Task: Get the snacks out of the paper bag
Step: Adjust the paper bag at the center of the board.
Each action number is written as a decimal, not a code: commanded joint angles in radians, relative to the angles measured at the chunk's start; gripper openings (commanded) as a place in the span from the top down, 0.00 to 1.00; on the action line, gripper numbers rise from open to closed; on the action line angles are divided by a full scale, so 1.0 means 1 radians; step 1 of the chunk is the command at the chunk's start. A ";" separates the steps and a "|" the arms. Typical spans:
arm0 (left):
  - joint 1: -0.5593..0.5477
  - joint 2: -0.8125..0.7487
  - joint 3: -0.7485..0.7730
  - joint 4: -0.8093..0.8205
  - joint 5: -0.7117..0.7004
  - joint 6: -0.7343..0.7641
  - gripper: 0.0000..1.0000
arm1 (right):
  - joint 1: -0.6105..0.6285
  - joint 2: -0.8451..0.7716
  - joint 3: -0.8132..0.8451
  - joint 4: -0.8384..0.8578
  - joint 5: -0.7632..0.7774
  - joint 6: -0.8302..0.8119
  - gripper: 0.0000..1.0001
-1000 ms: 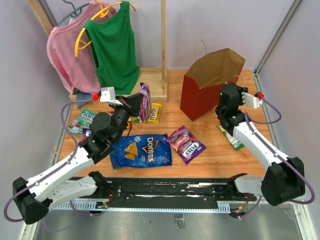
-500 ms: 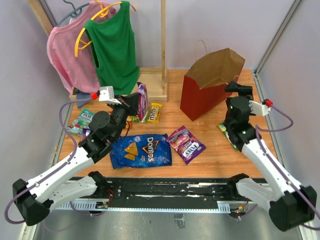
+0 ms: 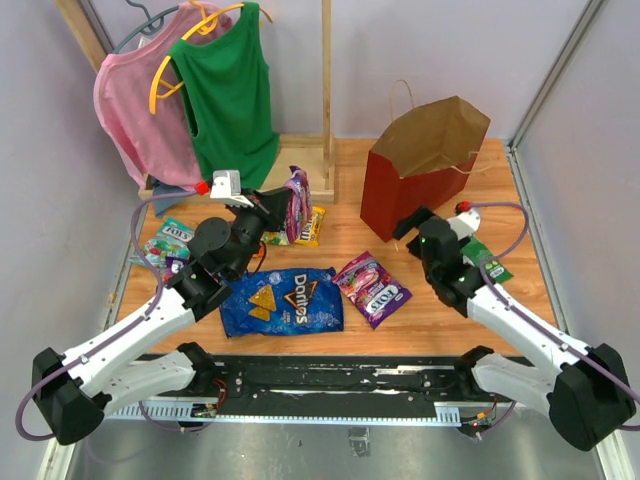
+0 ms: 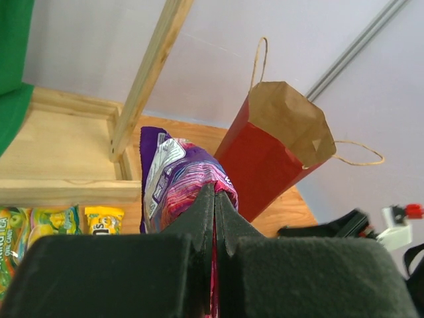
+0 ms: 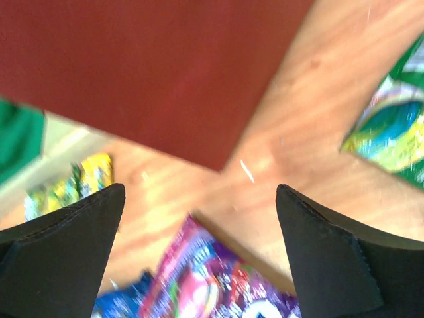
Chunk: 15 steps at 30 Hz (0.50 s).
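The red paper bag (image 3: 398, 198) stands upright at the back right, its mouth open. My left gripper (image 3: 278, 208) is shut on a purple candy packet (image 3: 296, 195) and holds it upright above the table, left of the bag; in the left wrist view the packet (image 4: 173, 173) sticks up from between the closed fingers (image 4: 199, 212). My right gripper (image 3: 408, 226) hangs open and empty over the table at the bag's front corner (image 5: 165, 66). On the table lie the blue Doritos bag (image 3: 282, 302), another purple packet (image 3: 372, 288), a yellow pack (image 3: 311, 226) and a green pack (image 3: 488, 258).
A wooden clothes rack (image 3: 326, 110) with a pink top (image 3: 135, 105) and a green top (image 3: 232, 95) stands at the back left. More green packs (image 3: 166, 240) lie near the table's left edge. Walls close in on both sides.
My right arm has swung from the bag's right side down and left to its front corner, and its jaws now stand wide. The left gripper has shifted slightly right with the purple packet.
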State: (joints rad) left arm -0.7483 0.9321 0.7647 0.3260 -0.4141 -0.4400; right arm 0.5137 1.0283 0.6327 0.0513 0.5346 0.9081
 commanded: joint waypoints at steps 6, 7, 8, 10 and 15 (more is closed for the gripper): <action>0.007 -0.020 0.023 0.073 0.026 -0.009 1.00 | 0.053 0.003 -0.184 0.059 0.063 0.006 0.38; 0.007 -0.022 0.023 0.073 0.026 -0.010 1.00 | 0.033 0.017 -0.179 0.070 0.054 0.007 0.51; 0.007 -0.025 0.022 0.071 0.027 -0.010 1.00 | 0.005 0.037 -0.171 0.079 0.025 0.012 0.62; 0.007 -0.032 0.024 0.062 0.029 -0.009 1.00 | -0.065 0.089 -0.153 0.108 -0.038 0.014 0.76; 0.007 -0.064 0.017 0.046 0.022 0.001 0.99 | -0.228 0.245 -0.079 0.188 -0.167 0.013 0.99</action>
State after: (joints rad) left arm -0.7483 0.9146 0.7647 0.3214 -0.3908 -0.4496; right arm 0.3744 1.1843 0.4839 0.1486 0.4576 0.9195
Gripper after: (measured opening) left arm 0.009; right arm 0.024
